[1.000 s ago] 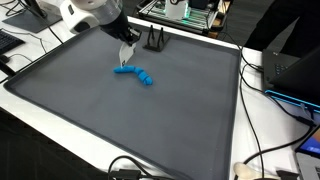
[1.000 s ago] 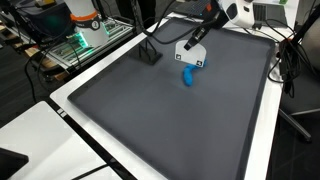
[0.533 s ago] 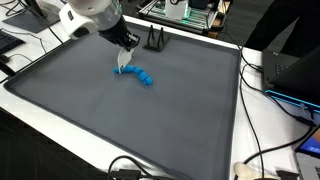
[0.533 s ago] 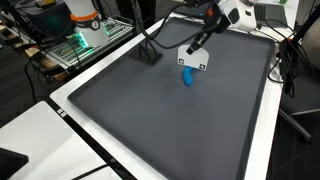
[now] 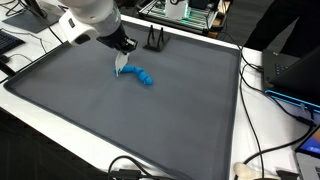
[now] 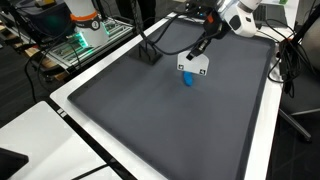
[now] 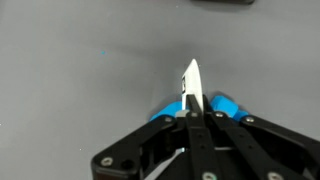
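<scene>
My gripper (image 5: 122,50) (image 6: 204,44) is shut on a thin white flat piece (image 5: 121,66) (image 6: 194,64) that hangs down from the fingertips. In the wrist view the gripper (image 7: 190,116) holds this white piece (image 7: 191,82) edge-on, pointing away. A blue lumpy object (image 5: 141,76) (image 6: 188,79) lies on the dark grey mat (image 5: 120,125) (image 6: 170,125), just beneath and beside the white piece. The wrist view shows the blue object (image 7: 226,103) partly hidden behind the fingers. Whether the white piece touches it I cannot tell.
A small black stand (image 5: 155,40) (image 6: 150,56) sits near the mat's far edge. White table borders, cables (image 5: 262,160) and electronics (image 6: 80,40) surround the mat. A dark laptop (image 5: 295,70) lies off one side.
The arm has swung slightly and tilted, carrying the white piece a little closer over the blue object. The blue object has stayed in place and the jaws remain shut.
</scene>
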Tool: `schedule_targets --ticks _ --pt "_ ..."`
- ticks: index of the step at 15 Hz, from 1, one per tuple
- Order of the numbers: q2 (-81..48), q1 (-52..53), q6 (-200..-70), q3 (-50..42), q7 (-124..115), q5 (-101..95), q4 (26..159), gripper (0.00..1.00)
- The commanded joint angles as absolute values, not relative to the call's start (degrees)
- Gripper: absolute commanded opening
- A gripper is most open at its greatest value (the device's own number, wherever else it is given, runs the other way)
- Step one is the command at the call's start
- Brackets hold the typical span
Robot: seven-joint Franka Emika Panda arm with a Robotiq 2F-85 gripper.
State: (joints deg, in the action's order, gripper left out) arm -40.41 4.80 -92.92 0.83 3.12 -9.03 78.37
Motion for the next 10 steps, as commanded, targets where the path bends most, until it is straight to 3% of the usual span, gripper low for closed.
schedule_targets --ticks 1,10 --pt "-40.7 4.86 -94.43 0.84 4.71 -10.79 79.13 0.01" --pt "-41.39 4.97 -96.64 0.83 5.37 -10.87 79.43 0.01"
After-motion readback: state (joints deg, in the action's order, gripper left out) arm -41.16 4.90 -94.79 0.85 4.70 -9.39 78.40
